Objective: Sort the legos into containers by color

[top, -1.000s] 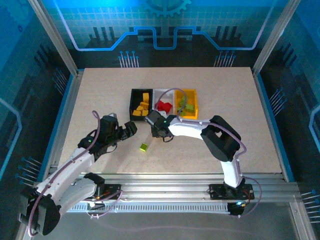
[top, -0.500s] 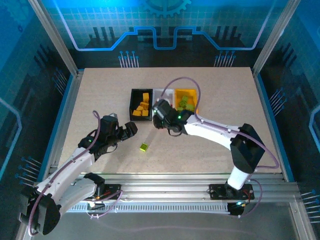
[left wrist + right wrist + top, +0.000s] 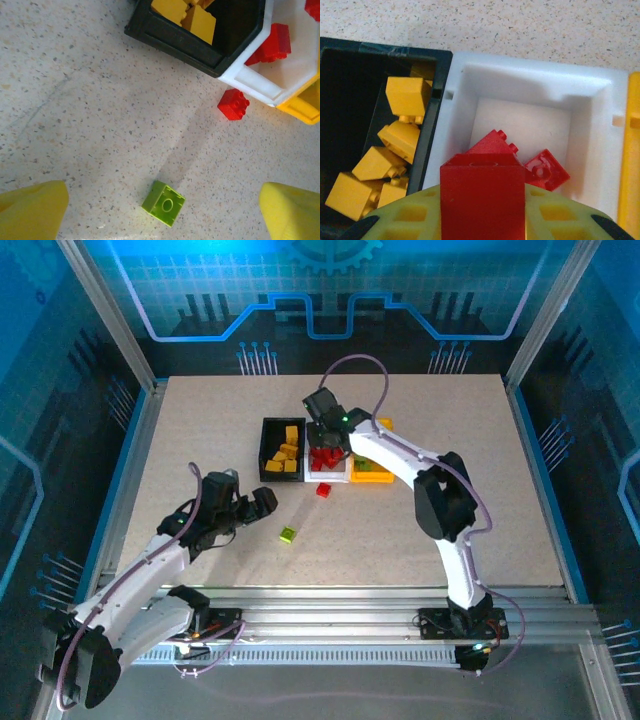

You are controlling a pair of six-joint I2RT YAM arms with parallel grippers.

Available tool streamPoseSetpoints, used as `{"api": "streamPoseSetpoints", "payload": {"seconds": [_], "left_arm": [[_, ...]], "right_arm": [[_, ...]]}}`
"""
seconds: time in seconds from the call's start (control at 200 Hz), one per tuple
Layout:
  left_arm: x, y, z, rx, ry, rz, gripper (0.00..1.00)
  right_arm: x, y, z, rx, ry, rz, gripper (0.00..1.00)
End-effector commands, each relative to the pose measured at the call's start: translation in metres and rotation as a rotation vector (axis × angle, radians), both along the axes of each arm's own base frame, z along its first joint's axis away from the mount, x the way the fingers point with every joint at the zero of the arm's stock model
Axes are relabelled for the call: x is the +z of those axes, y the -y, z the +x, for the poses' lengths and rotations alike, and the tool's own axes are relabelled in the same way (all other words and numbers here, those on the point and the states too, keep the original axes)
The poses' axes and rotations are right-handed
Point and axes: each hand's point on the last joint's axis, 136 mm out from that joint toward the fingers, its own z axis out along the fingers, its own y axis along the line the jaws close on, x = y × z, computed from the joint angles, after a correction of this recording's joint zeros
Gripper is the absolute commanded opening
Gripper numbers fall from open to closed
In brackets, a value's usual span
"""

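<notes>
Right jaws are gripping a red brick (image 3: 482, 200) over the white bin (image 3: 600, 150), left jaws gaping wide; dropping high could be bouncing it out.

the left arm (image 3: 132, 580) and right arm (image 3: 395, 452) have white links, black joints and thin lilac cables (image 3: 356, 358); the claw fingers (image 3: 35, 207) are yellow.

So the worktop (image 3: 210, 430) is looking like a pale speckled board, sitting inside a metal frame (image 3: 108, 315). A blue back panel (image 3: 420, 290) with a gear-and-circuit pattern is glowing behind it, and ribbed silver rails (image 3: 340, 625) are running along the near edge.
</notes>
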Motion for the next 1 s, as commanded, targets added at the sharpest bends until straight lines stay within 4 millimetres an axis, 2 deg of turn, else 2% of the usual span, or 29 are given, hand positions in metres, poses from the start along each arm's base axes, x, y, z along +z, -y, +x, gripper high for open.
{"api": "streamPoseSetpoints", "payload": {"seconds": [0.0,0.13,0.235,0.37,0.46,0.655,0.805,0.996], "left_arm": [[-0.007,0.013,-0.010,-0.054,-0.049,-0.028,0.99],[-0.014,0.023,-0.017,-0.113,-0.081,0.015,0.99],[-0.019,0.030,-0.024,-0.163,-0.110,0.072,0.99],[-0.026,0.036,-0.033,-0.220,-0.136,0.162,0.98],[-0.034,0.043,-0.039,-0.273,-0.155,0.195,0.94],[-0.065,0.057,-0.047,-0.362,-0.255,0.283,0.86],[-0.083,0.063,-0.034,-0.370,-0.269,0.366,0.85],[-0.090,0.065,-0.012,-0.378,-0.246,0.487,0.72]], "right_arm": [[0.013,0.004,0.013,-0.011,-0.011,-0.008,0.38],[0.016,0.002,0.020,-0.018,-0.015,0.001,0.56],[0.030,-0.001,0.020,-0.007,0.006,0.024,0.63],[0.050,0.002,0.009,0.009,0.045,0.047,0.64],[0.062,0.006,-0.005,0.019,0.073,0.074,0.65],[0.065,0.020,-0.039,0.035,0.094,0.109,0.65],[0.067,0.033,-0.062,0.025,0.102,0.147,0.66],[0.075,0.049,-0.085,0.011,0.127,0.190,0.66]]}}
